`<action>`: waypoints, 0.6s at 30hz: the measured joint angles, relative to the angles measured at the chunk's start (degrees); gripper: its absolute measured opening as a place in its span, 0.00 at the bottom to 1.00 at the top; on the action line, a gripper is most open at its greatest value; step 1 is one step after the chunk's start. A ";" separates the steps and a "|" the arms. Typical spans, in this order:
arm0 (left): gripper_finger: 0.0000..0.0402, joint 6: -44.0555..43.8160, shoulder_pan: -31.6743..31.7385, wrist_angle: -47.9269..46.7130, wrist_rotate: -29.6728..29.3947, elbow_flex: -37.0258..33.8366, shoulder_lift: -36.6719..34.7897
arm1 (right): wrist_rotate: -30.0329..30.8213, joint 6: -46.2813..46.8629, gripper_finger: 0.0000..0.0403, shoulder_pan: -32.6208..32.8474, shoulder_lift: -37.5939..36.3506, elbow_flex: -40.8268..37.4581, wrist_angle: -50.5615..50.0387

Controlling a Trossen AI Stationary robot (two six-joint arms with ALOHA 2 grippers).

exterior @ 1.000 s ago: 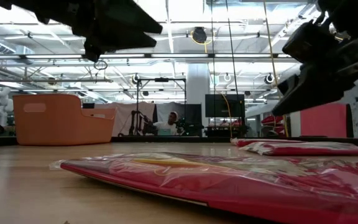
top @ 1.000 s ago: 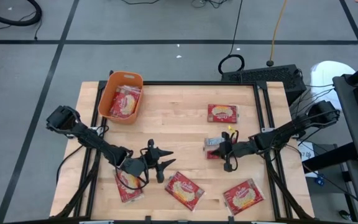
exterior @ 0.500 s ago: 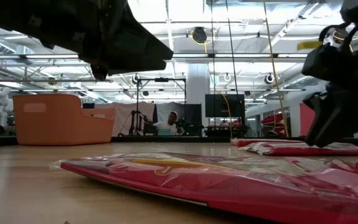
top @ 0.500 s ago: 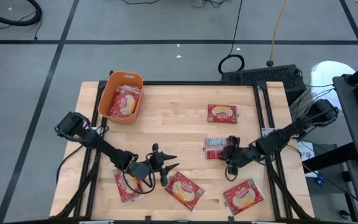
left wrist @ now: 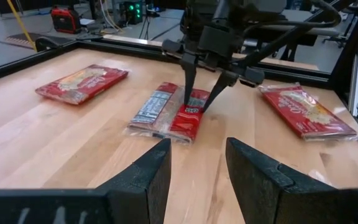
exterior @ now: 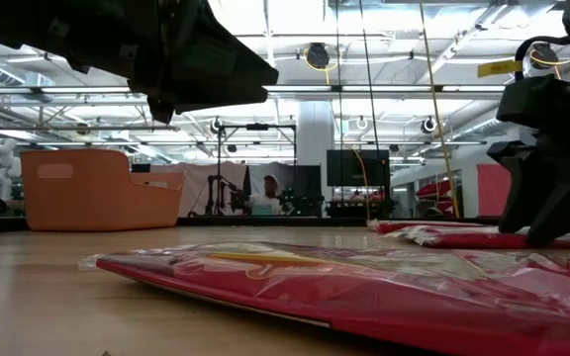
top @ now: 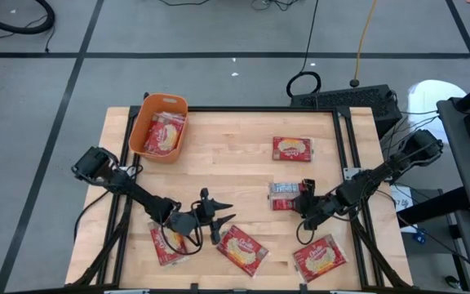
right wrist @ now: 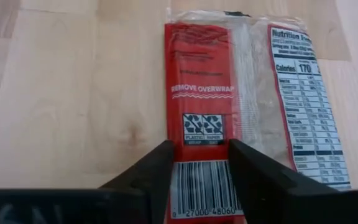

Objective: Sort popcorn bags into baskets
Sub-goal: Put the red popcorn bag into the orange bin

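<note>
The orange basket [top: 160, 128] stands at the far left with popcorn bags [top: 163, 135] lying in it. A bag showing its silver-grey and red side [top: 282, 194] [left wrist: 166, 112] [right wrist: 229, 93] lies flat right of centre. My right gripper [top: 303, 198] [left wrist: 197, 107] [right wrist: 199, 168] is open and slants down onto that bag's right end, one finger on each side of the red strip by the barcode. My left gripper [top: 230, 211] [left wrist: 197, 162] hovers open and nearly level at the near left, pointing toward the right edge, with nothing between its fingers. My right gripper's open fingertips [left wrist: 189, 99] reach the top face of the silver-and-red bag at its barcode end [right wrist: 201, 134], slanting down from the table's right. I cannot tell whether they touch the bag, which lies flat on the table.
More red bags lie flat on the table: one far right of centre [top: 292, 149], one near left [top: 167, 243], one near centre [top: 241, 249] and one near right [top: 320, 257]. A black frame rail [top: 345, 139] borders the table. A keyboard [top: 345, 100] lies beyond the far edge.
My right gripper has moved toward the right edge, tipped further down onto the silver-and-red bag, and opened. My left gripper has sunk a little toward the table and then kept still. The bags have not moved.
</note>
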 joint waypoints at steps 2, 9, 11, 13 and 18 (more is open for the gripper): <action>0.39 0.02 0.02 0.25 0.00 0.02 0.00 | 0.10 0.33 0.32 0.00 0.93 -0.11 1.00; 0.39 0.06 0.02 0.27 0.00 0.01 0.00 | 0.16 -1.59 0.07 -0.05 4.60 -0.22 8.55; 0.39 0.41 0.02 0.29 -0.02 0.02 0.00 | 0.03 -3.35 0.02 -0.05 5.41 -0.28 11.11; 0.39 0.41 0.13 0.27 0.00 0.02 0.00 | -0.03 -4.52 0.01 -0.39 6.11 -0.34 13.35; 0.39 0.16 0.35 0.27 0.24 0.02 0.00 | -0.98 -6.55 0.00 -1.67 6.70 -0.42 17.18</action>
